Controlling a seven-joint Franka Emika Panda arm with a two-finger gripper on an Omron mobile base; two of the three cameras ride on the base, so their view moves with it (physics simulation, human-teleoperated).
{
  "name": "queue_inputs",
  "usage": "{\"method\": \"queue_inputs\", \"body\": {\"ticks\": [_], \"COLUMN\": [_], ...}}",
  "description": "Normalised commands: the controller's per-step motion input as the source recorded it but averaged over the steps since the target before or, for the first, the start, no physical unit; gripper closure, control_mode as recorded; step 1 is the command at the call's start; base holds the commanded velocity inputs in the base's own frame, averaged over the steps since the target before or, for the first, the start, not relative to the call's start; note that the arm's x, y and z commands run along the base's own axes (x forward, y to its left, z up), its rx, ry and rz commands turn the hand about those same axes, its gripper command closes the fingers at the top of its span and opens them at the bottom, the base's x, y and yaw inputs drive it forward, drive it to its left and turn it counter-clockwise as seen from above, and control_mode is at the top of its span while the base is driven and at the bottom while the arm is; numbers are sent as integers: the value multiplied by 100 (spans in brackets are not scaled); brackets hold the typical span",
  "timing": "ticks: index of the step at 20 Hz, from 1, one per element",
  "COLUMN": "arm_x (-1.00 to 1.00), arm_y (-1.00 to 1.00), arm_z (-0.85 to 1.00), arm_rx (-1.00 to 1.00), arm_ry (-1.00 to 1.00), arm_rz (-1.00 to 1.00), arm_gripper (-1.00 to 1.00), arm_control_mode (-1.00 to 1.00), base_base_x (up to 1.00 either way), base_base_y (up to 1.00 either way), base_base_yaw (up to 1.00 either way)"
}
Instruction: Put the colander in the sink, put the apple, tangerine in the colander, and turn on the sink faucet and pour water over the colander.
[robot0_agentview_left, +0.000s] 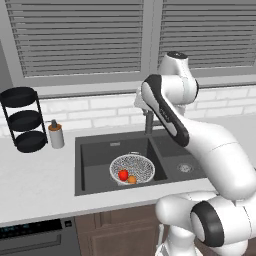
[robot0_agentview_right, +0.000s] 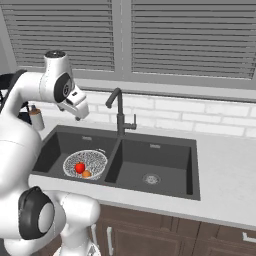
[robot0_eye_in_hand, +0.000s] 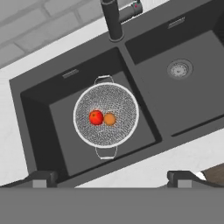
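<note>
The colander (robot0_eye_in_hand: 106, 115) sits in the left basin of the sink (robot0_eye_in_hand: 192, 103), with the apple (robot0_eye_in_hand: 96, 117) and tangerine (robot0_eye_in_hand: 110, 119) touching inside it. The gripper (robot0_eye_in_hand: 112, 175) hangs above, fingers wide, holding nothing. The sink faucet (robot0_agentview_right: 119, 116) looks rigid, its small side lever likely light but slippery, best pinched squarely.
</note>
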Motion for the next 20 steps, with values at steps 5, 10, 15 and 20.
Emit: {"method": "queue_inputs", "body": {"ticks": [5, 10, 15, 20], "arm_x": [0, 0, 0, 0], "arm_y": [-8, -22, -34, -57], "arm_z": [28, 26, 25, 3], "arm_rx": [0, 0, 0, 0], "arm_ry": [0, 0, 0, 0], "arm_rz": [0, 1, 0, 2], "arm_gripper": [-100, -100, -100, -100], "arm_control_mode": [-100, -100, -100, -100], "base_base_x": [0, 0, 0, 0], "base_base_y": [0, 0, 0, 0], "base_base_yaw": [0, 0, 0, 0]}}
